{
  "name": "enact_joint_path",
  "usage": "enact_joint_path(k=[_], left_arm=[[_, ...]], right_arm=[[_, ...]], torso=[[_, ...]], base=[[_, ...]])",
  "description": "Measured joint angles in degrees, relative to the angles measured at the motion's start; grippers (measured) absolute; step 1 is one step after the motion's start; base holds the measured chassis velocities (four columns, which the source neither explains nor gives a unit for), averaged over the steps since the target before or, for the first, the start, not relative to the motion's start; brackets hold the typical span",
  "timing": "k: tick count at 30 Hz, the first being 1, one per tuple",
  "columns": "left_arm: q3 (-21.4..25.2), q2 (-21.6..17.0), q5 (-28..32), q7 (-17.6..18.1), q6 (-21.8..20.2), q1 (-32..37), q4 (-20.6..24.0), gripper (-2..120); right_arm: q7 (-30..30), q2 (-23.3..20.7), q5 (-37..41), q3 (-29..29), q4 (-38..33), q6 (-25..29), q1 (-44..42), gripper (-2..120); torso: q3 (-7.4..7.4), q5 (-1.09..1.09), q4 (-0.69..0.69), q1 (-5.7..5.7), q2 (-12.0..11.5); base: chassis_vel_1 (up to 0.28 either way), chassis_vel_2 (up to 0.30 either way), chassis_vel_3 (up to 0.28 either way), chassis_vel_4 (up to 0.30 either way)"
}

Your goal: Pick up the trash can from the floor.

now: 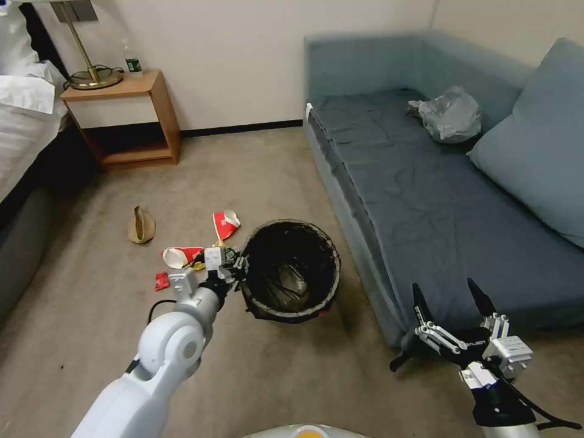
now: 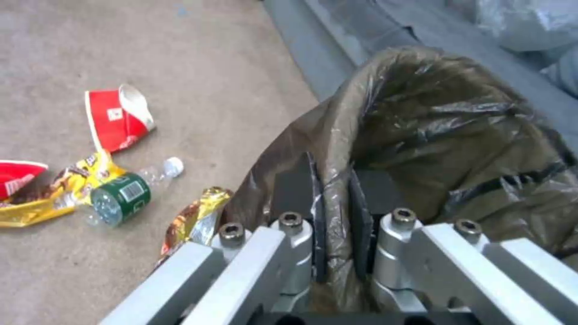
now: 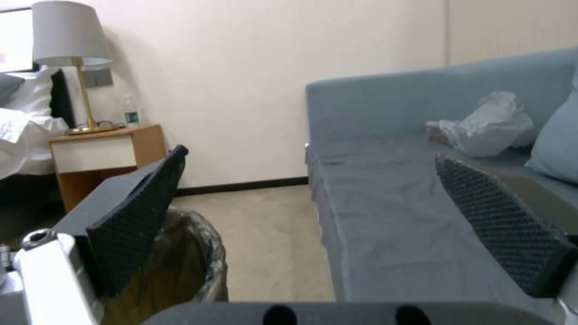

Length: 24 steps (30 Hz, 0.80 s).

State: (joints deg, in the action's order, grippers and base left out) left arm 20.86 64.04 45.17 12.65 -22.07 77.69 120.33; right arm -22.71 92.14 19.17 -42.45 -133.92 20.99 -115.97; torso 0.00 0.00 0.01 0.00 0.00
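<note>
The right gripper (image 1: 450, 292), nearest, hangs released beside the blue sofa (image 1: 438, 201). The left gripper (image 2: 334, 198) is clenched on the bag-lined rim of the trash can (image 1: 291, 271), which stands on the carpeted floor (image 1: 255, 176) between sofa and scattered paper cups (image 1: 226, 224).

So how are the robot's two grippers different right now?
The left gripper is shut on the rim of the trash can, one finger inside and one outside; the right gripper is open and holds nothing. The left reaches out over the floor by the litter; the right hangs near the sofa. Both have two dark fingers.
</note>
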Motion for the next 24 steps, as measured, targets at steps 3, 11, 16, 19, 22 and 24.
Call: enact_joint_path(k=[3, 11, 16, 19, 22, 24], left_arm=[[0.5, -0.1, -0.1, -0.6, 0.4, 0.5, 0.6, 7], [0.6, 0.0, -0.4, -1.9, 1.2, 0.5, 0.4, 7], [0.1, 0.3, -1.4, -3.4, 1.7, 0.4, -0.4, 7], [-0.3, 0.3, -2.1, -3.7, 2.2, 0.3, -1.1, 7], [-0.5, 0.2, -2.4, -3.9, 2.4, 0.3, -1.5, 7], [-0.5, 0.3, -2.5, -4.1, 2.5, 0.4, -1.5, 7]], right_arm=[[-0.2, 0.0, -0.2, 0.2, -0.1, -0.1, 0.0, 100], [-0.4, 0.0, -0.6, 0.2, -0.1, -0.1, 0.1, 100], [-0.7, 0.0, -0.7, 0.1, -0.2, -0.1, 0.0, 100], [-1.0, 0.0, -0.7, 0.1, -0.2, -0.2, 0.2, 100], [-1.0, 0.0, -0.7, 0.1, -0.1, -0.3, 0.4, 100], [-1.0, 0.0, -0.8, 0.1, 0.2, -0.3, 0.5, 100]], torso=[[0.0, 0.0, -0.01, 0.0, 0.0], [0.0, 0.0, -0.01, 0.0, 0.0], [0.0, 0.0, -0.01, 0.0, 0.0], [0.0, 0.0, -0.01, 0.0, 0.0], [0.0, 0.0, -0.01, 0.0, 0.0], [0.0, 0.0, -0.01, 0.0, 0.0]], base=[[0.0, 0.0, 0.0, 0.0], [0.0, 0.0, 0.0, 0.0], [0.0, 0.0, 0.0, 0.0], [0.0, 0.0, 0.0, 0.0], [0.0, 0.0, 0.0, 0.0], [0.0, 0.0, 0.0, 0.0]])
